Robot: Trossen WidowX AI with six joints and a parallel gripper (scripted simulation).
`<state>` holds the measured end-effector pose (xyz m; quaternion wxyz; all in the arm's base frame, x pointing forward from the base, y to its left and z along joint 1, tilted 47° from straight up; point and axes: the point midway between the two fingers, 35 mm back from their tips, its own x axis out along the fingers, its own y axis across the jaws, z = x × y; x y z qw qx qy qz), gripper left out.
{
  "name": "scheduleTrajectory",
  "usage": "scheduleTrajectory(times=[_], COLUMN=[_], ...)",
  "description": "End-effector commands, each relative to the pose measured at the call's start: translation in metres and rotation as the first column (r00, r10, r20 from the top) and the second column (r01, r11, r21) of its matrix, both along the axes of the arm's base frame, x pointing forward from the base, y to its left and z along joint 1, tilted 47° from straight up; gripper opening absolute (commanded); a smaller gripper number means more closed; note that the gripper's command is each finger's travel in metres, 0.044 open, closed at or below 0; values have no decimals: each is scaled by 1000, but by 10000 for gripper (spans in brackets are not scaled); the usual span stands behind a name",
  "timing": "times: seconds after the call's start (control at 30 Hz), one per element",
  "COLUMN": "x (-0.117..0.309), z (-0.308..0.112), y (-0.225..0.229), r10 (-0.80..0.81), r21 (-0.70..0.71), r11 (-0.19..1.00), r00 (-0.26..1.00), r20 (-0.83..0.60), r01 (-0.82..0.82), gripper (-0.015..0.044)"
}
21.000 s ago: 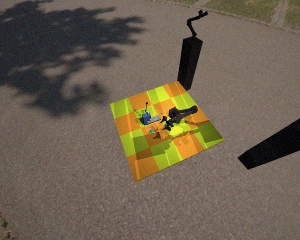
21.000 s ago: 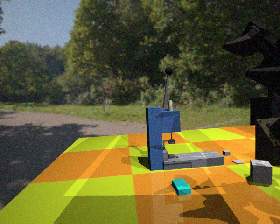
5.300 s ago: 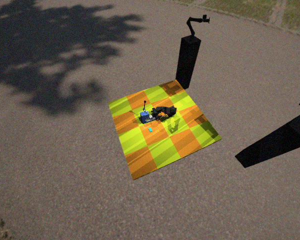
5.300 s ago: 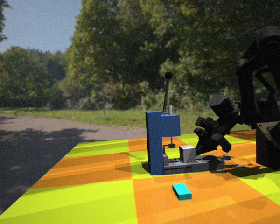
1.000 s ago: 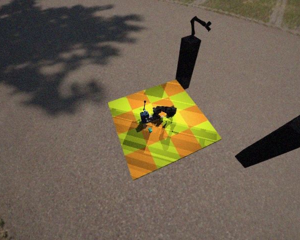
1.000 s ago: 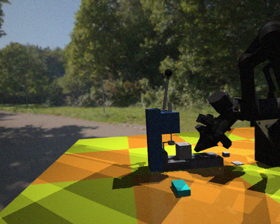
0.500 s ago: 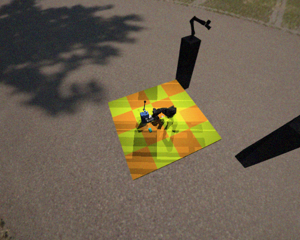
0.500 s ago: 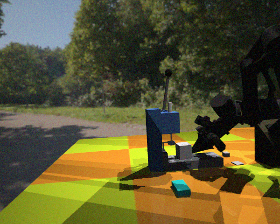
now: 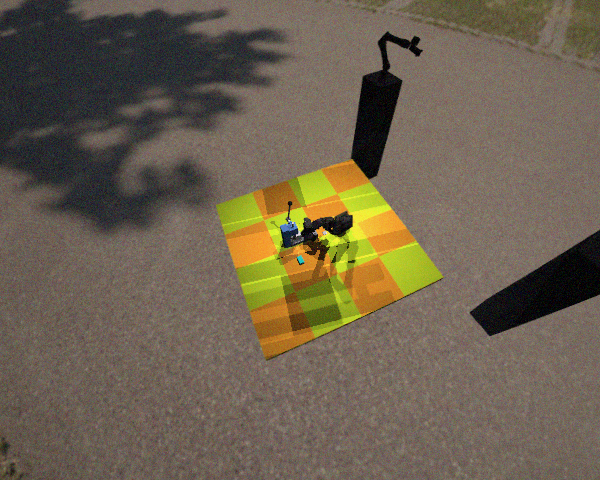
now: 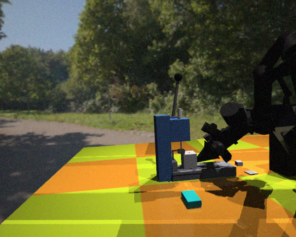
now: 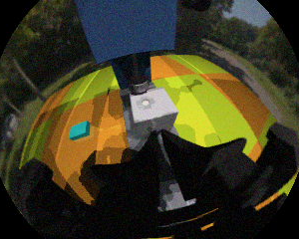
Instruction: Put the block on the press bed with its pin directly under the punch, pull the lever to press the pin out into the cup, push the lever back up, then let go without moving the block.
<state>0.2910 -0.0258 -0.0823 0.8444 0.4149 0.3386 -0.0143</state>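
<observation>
Standing near the middle of the exterior view, blue press [image 9: 289, 236] [image 10: 163, 147] [image 11: 132, 30] is upright on the checkered tabletop [image 9: 414, 268] [image 10: 79, 209] [image 11: 214, 107]. Lever [image 9: 289, 211] [image 10: 175, 98] is raised, w/ black knob at its top end. Punch [image 10: 181, 149] [image 11: 139, 87] hangs below the press head, next to the upper edge of the block.

Task block, lt. gray [image 10: 189, 160] [image 11: 154, 112], sits upright on press bed [image 10: 217, 172] [image 11: 174, 199]; top view too small to confirm pos. Pin [image 11: 146, 103] shows in its top face, just arm-side of the punch, i.e. not directly beneath it. Pin not pressed out.

Teal block [image 9: 300, 259] [image 10: 191, 200] [image 11: 80, 130] lies flat on the tabletop, apart from the bed.

Next R: hand [image 10: 198, 159] [image 11: 157, 133], clenched w/ nothing in grasp, tilted down, tips at the block's arm-side face; contact vs. slight gap can't be confirmed. Lever untouched.

Farther R: sm. white cube [image 10: 239, 163], then thin lt. plate [image 10: 250, 172], both apart from the bed. Black arm [image 9: 341, 222] [image 10: 263, 119] occupies far R.
</observation>
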Motion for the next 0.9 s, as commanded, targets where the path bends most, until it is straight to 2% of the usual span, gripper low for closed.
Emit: scheduleTrajectory(times=[0.0, 0.63, 0.87], x=[7, 35, 25], z=[-1, -7, -6], y=[0, -3, -5], r10=[-14, -72, -71], r21=[-4, -26, -24], r11=[1000, 997, 997], r00=[1000, 995, 997], r20=[9, 65, 41], r01=[14, 74, 72], gripper=[30, 30, 30])
